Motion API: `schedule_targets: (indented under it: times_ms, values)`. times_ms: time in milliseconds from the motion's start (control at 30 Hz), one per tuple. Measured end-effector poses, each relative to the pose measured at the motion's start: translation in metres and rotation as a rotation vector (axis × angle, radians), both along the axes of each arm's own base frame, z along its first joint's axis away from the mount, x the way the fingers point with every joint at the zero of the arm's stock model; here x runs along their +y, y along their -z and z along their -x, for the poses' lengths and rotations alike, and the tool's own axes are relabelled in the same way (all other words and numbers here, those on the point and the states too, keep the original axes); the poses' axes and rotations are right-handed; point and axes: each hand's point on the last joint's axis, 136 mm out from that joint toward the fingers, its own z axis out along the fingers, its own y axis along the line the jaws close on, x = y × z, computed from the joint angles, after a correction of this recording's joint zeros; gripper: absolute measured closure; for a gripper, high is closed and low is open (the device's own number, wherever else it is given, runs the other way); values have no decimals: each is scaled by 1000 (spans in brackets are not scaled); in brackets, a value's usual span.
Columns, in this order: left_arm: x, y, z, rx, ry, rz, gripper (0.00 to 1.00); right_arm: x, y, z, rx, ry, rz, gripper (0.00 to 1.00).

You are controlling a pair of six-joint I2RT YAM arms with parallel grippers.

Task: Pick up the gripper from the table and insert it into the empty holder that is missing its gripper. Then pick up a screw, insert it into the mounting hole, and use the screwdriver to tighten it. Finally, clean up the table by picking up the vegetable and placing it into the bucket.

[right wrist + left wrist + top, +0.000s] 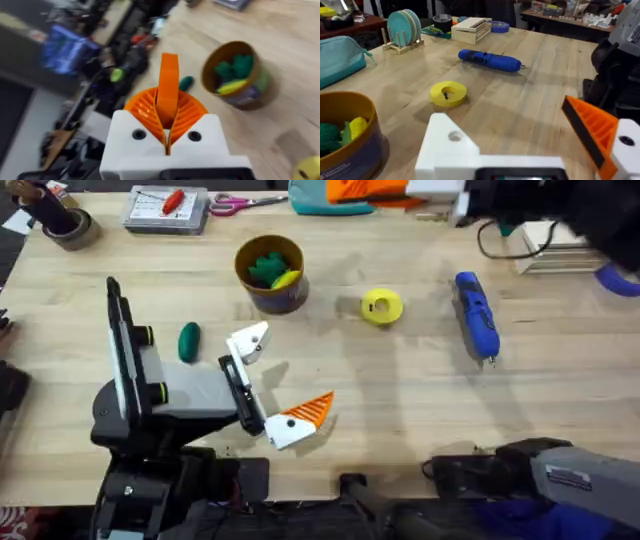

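The table (400, 410) carries everything, placed here from the bucket (270, 272).

The left arm (165, 395) lies near-left of the bucket, reaching right. The left claw (285, 375) is spread wide. One finger is the bare white holder (248, 342), just in front of the bucket. The other, farther toward the near edge, wears an orange ribbed pad (312, 410).

The bucket stands upright with a leafy green toy (264, 268) and a yellow toy (285, 280) inside.

The screwdriver (477, 315) lies flat well right of the bucket. Its long axis runs far to near, and its tip points at the near edge.

A yellow ring (381, 306) sits between the bucket and the screwdriver.

The vegetable (189, 342) lies on the table near-left of the bucket, beside the left arm, with its long axis far to near.

The right claw (168, 107) is clamped on the wedge (169, 75). The wedge stands between the ribbed pads, lengthwise along the fingers, with its narrow end pointing out past them. Past it in the right wrist view, the bucket and vegetable lie on the table.
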Motion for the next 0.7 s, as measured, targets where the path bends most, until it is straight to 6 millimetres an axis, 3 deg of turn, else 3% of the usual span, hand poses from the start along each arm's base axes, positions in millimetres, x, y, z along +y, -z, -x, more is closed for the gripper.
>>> schedule_targets:
  times_ms: [400,700]
  values:
    - [0,0,0,0,-1,0,16,-2,50,43,155,-183,-190,992]
    - [0,0,0,0,-1,0,15,0,95,49,385,-305,-189,992]
